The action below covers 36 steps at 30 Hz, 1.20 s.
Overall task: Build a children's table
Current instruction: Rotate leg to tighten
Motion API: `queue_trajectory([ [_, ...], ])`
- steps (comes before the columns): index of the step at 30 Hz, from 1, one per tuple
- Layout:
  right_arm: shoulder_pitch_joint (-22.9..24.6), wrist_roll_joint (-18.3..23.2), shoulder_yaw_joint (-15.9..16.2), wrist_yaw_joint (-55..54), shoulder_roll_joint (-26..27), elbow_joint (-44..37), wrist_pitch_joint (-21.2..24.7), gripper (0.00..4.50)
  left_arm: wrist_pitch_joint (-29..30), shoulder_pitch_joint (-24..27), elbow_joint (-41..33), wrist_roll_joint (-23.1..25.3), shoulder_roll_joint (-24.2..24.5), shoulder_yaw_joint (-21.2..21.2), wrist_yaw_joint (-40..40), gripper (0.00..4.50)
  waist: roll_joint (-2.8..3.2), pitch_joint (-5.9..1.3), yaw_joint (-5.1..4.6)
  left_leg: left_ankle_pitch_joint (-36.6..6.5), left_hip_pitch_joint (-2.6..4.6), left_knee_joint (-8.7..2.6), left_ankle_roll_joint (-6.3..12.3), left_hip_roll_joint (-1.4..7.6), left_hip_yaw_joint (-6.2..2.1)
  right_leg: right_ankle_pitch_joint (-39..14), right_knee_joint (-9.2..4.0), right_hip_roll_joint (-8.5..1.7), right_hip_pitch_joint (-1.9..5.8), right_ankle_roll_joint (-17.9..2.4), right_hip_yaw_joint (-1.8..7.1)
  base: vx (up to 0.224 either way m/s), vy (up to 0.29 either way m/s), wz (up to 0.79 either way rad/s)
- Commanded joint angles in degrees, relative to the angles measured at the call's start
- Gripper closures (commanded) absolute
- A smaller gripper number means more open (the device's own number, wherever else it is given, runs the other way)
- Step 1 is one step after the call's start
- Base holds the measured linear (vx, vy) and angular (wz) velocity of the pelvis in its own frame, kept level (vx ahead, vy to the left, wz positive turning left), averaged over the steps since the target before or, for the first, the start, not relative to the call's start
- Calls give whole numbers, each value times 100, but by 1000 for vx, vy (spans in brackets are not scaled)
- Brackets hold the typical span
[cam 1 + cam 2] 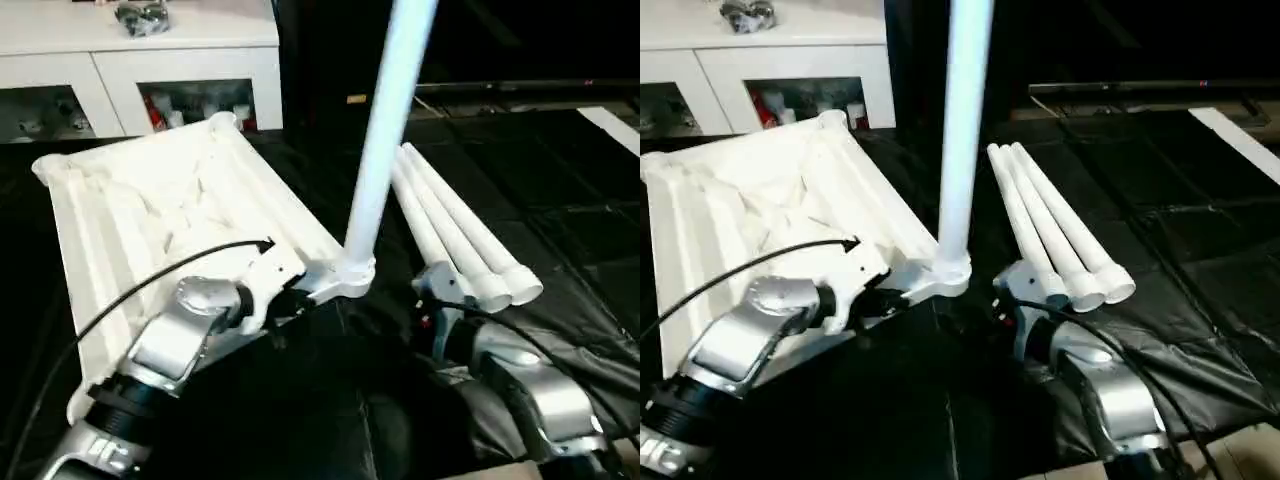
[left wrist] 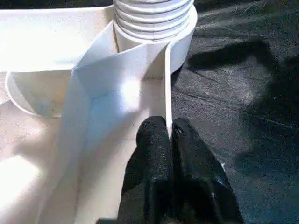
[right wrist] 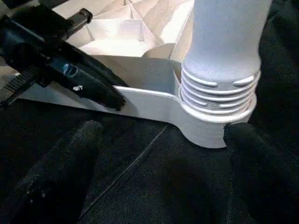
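Note:
The children's table top (image 1: 150, 200) lies upside down on black sheeting, ribbed underside up. One white leg (image 1: 385, 120) stands upright in its near right corner socket (image 1: 350, 275), ringed end seated in the socket (image 3: 215, 116). My left gripper (image 2: 169, 128) is shut on the thin rim wall (image 2: 167, 84) just beside that socket. My right gripper (image 3: 163, 133) is open in front of the socket, its black fingers (image 3: 70, 158) spread wide and touching nothing. Three more legs (image 1: 450, 225) lie side by side on the floor to the right, beyond my right wrist (image 1: 520, 380).
A white cabinet (image 1: 180, 60) with glass doors stands at the back left, a dark bundle (image 1: 140, 15) on top. Black sheeting (image 1: 560, 230) covers the floor around the parts. A white strip (image 1: 610, 125) lies at the far right.

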Motion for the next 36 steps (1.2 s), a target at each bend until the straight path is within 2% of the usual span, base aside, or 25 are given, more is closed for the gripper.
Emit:
queue_trajectory([
  [1,112,213,-112,19,-21,-271,211,3,-10,-28,-96,-113,29,76,-79,423,-46,-383,39,-852,-14,-324,419,252,-38,-1636,-410,-475,316,-716,408,0,0,0],
  [6,302,347,-140,-240,57,-625,505,0,73,146,-458,-387,225,238,-293,383,-62,-362,37,-1032,2,-351,326,253,-38,-1922,-416,-468,298,-656,427,0,0,0],
  [7,328,307,-153,-332,102,-663,464,0,145,187,-558,-525,209,377,-295,374,-78,-350,27,-1115,12,-352,307,242,-25,-2080,-441,-462,284,-612,430,0,0,0],
  [9,345,261,-146,-371,114,-679,397,0,219,200,-633,-628,177,501,-267,353,-67,-348,28,-1176,29,-346,251,242,-12,-2263,-457,-476,270,-571,440,0,0,0],
  [10,367,223,-123,-380,102,-694,371,0,228,210,-702,-691,159,614,-221,346,-94,-343,24,-1191,29,-348,254,236,-6,-2321,-473,-468,265,-543,438,0,0,0],
  [11,418,156,-50,-295,60,-684,120,0,252,227,-814,-811,164,769,-205,346,-80,-344,28,-1222,39,-348,240,235,-6,-2385,-480,-468,260,-506,442,0,0,0],
  [12,439,153,-37,-277,45,-689,99,0,207,246,-843,-824,171,813,-182,335,-115,-345,30,-1240,42,-341,228,239,-1,-2406,-487,-476,253,-472,444,0,0,0],
  [13,471,154,-22,-256,25,-700,82,0,134,276,-884,-843,183,876,-143,323,-98,-342,34,-1252,45,-349,233,239,-6,-2401,-484,-465,252,-452,444,0,0,0],
  [16,547,350,-123,-317,144,-824,183,0,100,361,-1031,-1022,146,1050,-122,298,-111,-352,26,-1284,43,-347,248,238,-11,-2347,-480,-460,256,-444,442,0,0,0],
  [19,683,381,-148,-512,275,-989,106,0,111,655,-1471,-1296,-115,1570,335,267,-112,-362,27,-1215,30,-345,248,256,-12,-2152,-449,-461,264,-527,446,0,0,0],
  [21,730,364,-144,-597,316,-1037,68,0,153,760,-1636,-1351,-213,1734,519,260,-121,-357,25,-1217,23,-346,249,255,-6,-2147,-454,-455,264,-527,448,0,0,0],
  [22,748,358,-133,-610,319,-1057,58,0,176,795,-1699,-1376,-247,1790,580,255,-126,-353,20,-1223,23,-343,264,236,-2,-2217,-462,-439,262,-490,443,0,0,0],
  [23,804,404,-118,-574,314,-1150,55,0,193,871,-1842,-1378,-357,1931,786,244,-102,-350,21,-1244,18,-343,259,235,-4,-2242,-458,-439,269,-483,441,0,0,0],
  [24,888,389,-118,-605,323,-1281,-31,0,199,1010,-2083,-1400,-515,2150,1066,232,-132,-343,16,-1294,21,-336,253,242,4,-2345,-489,-439,262,-436,437,0,0,0],
  [26,1009,389,-143,-673,347,-1465,-83,0,196,1218,-2399,-1470,-707,2427,1399,215,-133,-335,18,-1320,10,-341,255,245,-5,-2465,-504,-444,265,-359,433,0,0,0],
  [27,1036,402,-153,-732,348,-1523,47,0,188,1282,-2485,-1485,-750,2492,1474,215,-133,-335,17,-1339,13,-340,252,247,-5,-2501,-511,-442,261,-342,429,0,0,0],
  [28,1128,478,-177,-886,335,-1694,498,0,209,1519,-2801,-1534,-897,2662,1714,209,-152,-323,-2,-1362,2,-354,250,237,-17,-2577,-517,-411,267,-278,420,0,0,0],
  [29,1207,335,-102,-847,287,-1736,222,0,188,1699,-2971,-1513,-974,2694,1826,201,-155,-323,-5,-1382,8,-358,235,248,-25,-2589,-531,-394,258,-244,407,0,0,0],
  [30,1262,223,-45,-805,254,-1755,-27,0,172,1818,-3077,-1500,-1021,2706,1891,188,-104,-317,-53,-1616,52,-377,145,319,-74,-2528,-569,-269,213,-144,318,0,0,0],
  [31,1356,123,23,-775,193,-1738,-161,0,33,2086,-3226,-1356,-1000,2595,1921,179,-79,-309,-100,-1824,91,-418,125,394,-127,-2448,-590,-180,204,-96,251,0,0,0],
  [32,1408,105,36,-776,172,-1732,-197,0,12,2216,-3297,-1321,-1003,2544,1935,173,-40,-285,-172,-2297,-347,-706,413,450,-570,-1887,-256,-186,527,-187,-6,12,-49,40],
  [33,1452,113,22,-787,174,-1729,-222,0,57,2307,-3342,-1337,-1029,2523,1949,166,72,-355,-118,-2709,-116,-760,471,668,-813,-1631,-136,-147,441,-253,30,12,-49,40],
  [34,1556,252,-126,-844,325,-1714,-400,0,325,2467,-3400,-1465,-1208,2578,2097,148,65,-276,-367,-2828,60,-880,1019,863,-1381,-1243,368,-12,189,-935,176,27,-92,69],
  [35,1607,370,-233,-871,443,-1700,-519,0,450,2534,-3418,-1540,-1320,2623,2200,148,30,-272,-385,-2687,62,-880,1225,828,-1447,-1330,454,-12,160,-1132,239,26,-158,70],
  [36,1644,340,-244,-813,423,-1687,-716,0,565,2581,-3456,-1563,-1387,2648,2299,138,-3,-254,-344,-2443,-71,-787,1448,481,-1330,-1267,375,-83,213,-1624,378,26,-158,70],
])
